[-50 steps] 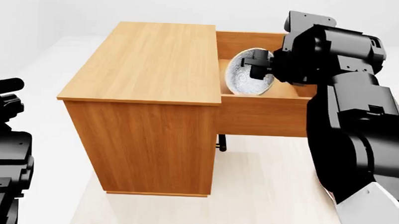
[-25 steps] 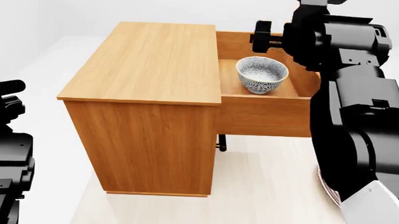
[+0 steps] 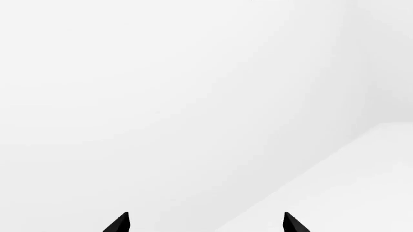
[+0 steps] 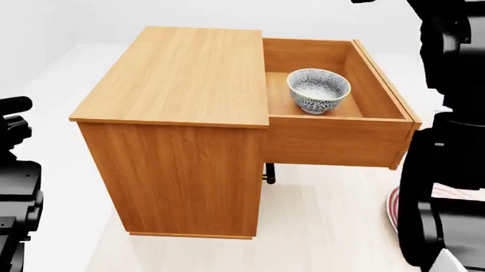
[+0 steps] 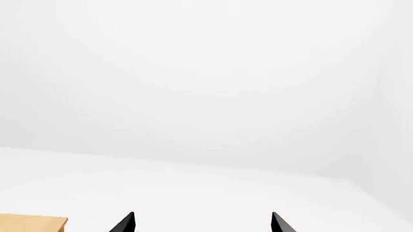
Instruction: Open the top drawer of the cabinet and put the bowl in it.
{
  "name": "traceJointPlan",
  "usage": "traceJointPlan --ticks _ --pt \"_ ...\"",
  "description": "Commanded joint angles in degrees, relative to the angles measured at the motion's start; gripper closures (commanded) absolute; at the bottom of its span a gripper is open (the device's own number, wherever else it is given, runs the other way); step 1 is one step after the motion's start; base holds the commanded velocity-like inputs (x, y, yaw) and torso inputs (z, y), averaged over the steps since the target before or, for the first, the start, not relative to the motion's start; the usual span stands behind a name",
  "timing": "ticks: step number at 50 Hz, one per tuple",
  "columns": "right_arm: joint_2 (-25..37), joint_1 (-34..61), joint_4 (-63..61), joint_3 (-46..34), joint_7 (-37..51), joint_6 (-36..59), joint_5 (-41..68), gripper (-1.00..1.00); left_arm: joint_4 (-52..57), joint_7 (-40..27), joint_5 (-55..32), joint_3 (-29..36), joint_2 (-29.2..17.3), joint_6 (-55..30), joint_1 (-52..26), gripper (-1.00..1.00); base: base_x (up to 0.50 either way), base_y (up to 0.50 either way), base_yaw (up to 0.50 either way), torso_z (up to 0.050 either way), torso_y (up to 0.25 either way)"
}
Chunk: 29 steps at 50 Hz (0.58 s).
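The orange-brown cabinet (image 4: 180,73) stands mid-view, its top drawer (image 4: 331,142) pulled out to the right. The speckled blue-grey bowl (image 4: 318,90) sits upright on the drawer floor, touched by nothing. My right arm (image 4: 461,119) rises along the right edge, its hand above the head view's top. In the right wrist view the right gripper (image 5: 203,223) is open, its two fingertips far apart over white background, with a corner of the cabinet (image 5: 32,224) below. The left gripper (image 3: 206,223) is open too and holds nothing. My left arm (image 4: 4,164) rests low at the left.
A sliver of a white plate with red rings (image 4: 393,208) lies on the floor behind my right arm. A small dark part (image 4: 269,173) shows under the open drawer. Pale floor surrounds the cabinet.
One second ago the right gripper held the bowl tilted over the drawer. It let go, the bowl now stands upright inside, and the right arm has lifted up and away.
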Motion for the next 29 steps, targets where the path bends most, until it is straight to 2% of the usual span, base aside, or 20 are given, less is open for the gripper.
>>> traceJointPlan --ticks 1,5,8,10,12,13,14,20,29 --pt "6.6 -11.2 -34.9 -0.7 -6.5 20.9 0.5 -1.00 0.0 -0.1 0.0 0.0 0.0 0.0 -0.4 -1.00 0.00 0.00 0.00 0.000 0.000" --pt "8.5 -15.5 -46.3 1.5 -8.7 29.3 1.3 -1.00 0.0 -0.1 -0.1 -0.1 0.0 0.0 -0.5 -1.00 0.00 0.00 0.00 0.000 0.000" --pt "8.8 -19.0 -51.5 3.0 -11.6 31.3 -0.5 -1.00 0.0 -0.1 0.0 -0.1 0.0 0.1 -0.6 -1.00 0.00 0.00 0.00 0.000 0.000" --pt "7.1 -21.2 -54.0 2.2 -20.1 31.3 -11.0 -1.00 0.0 -0.2 0.0 -0.1 0.0 0.1 -0.6 -1.00 0.00 0.00 0.00 0.000 0.000" --pt "3.2 -23.1 -55.7 0.1 -35.7 31.3 -28.2 -1.00 0.0 -0.2 0.0 -0.2 -0.1 0.1 -0.6 -1.00 0.00 0.00 0.00 0.000 0.000" --pt "2.3 -24.0 -56.7 -0.7 -40.0 31.2 -36.8 -1.00 0.0 -0.2 0.0 -0.2 -0.1 0.1 -0.7 -1.00 0.00 0.00 0.00 0.000 0.000" --pt "1.8 -25.1 -57.8 -1.0 -42.0 31.2 -39.7 -1.00 0.0 -0.2 0.0 -0.2 -0.1 0.1 -0.7 -1.00 0.00 0.00 0.00 0.000 0.000" --pt "-0.6 -31.2 -59.3 2.3 -42.5 27.3 -40.5 -1.00 0.0 -0.2 0.0 -0.2 -0.1 0.2 -0.8 -1.00 0.00 0.00 0.00 0.000 0.000" --pt "-3.8 -35.5 -57.6 6.8 -39.6 20.2 -37.4 -1.00 0.0 0.0 -0.1 -0.3 0.0 0.1 -0.7 -1.00 0.00 0.00 0.00 0.000 0.000"
